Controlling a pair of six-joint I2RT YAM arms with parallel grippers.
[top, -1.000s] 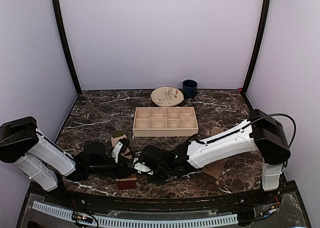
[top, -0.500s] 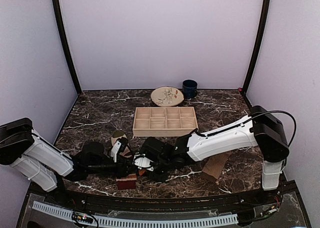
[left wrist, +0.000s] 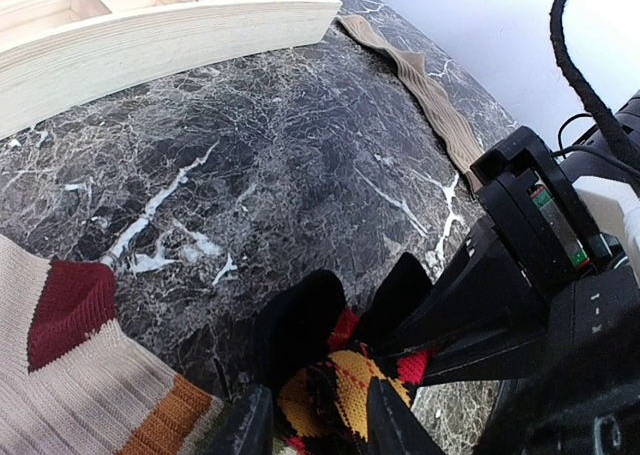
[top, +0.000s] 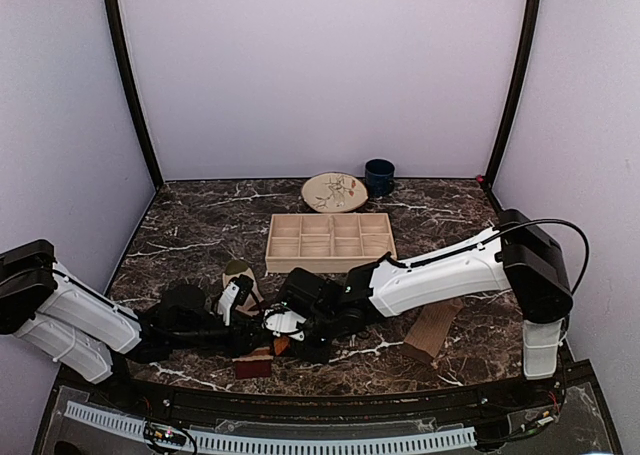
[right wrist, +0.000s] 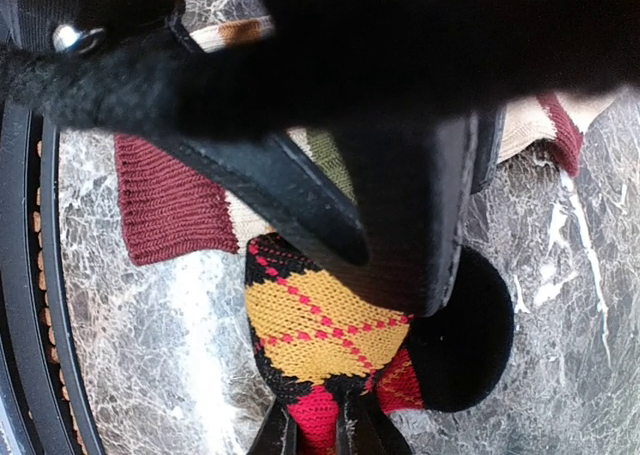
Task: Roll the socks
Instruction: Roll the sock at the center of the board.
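Dark, white-veined marble made up the counter (top: 180, 225), which was closed in by pale lilac walls. Toward the back sat a shallow wooden tray of compartments (top: 330, 240). Just behind it stood a cream patterned plate (top: 334, 191) and a dark blue mug (top: 379, 177), side by side.

Both arms reached low over the near-left part of the counter, and their tools met at a bunched black argyle sock with yellow and red diamonds (right wrist: 320, 320). The left tool (left wrist: 320, 420) was partly open at this argyle sock, with its fingers not yet closed on the gathered fabric. The right tool (right wrist: 318, 427) was almost fully closed, its tips pinching a red fold at the sock's edge. A rounded black end of the sock bulged out beside that pinch and rested on the marble.

A beige striped sock with brown, cream and maroon bands (left wrist: 70, 375) lay on the counter touching the argyle sock, partly beneath it. In the overhead view its maroon end lay near the counter's front edge. Neither tool held it.

A plain tan ribbed sock (top: 432, 327) lay stretched flat well apart to the right, partly hidden by the right forearm. It ran from near the tray's corner toward the front edge, and nothing gripped it.
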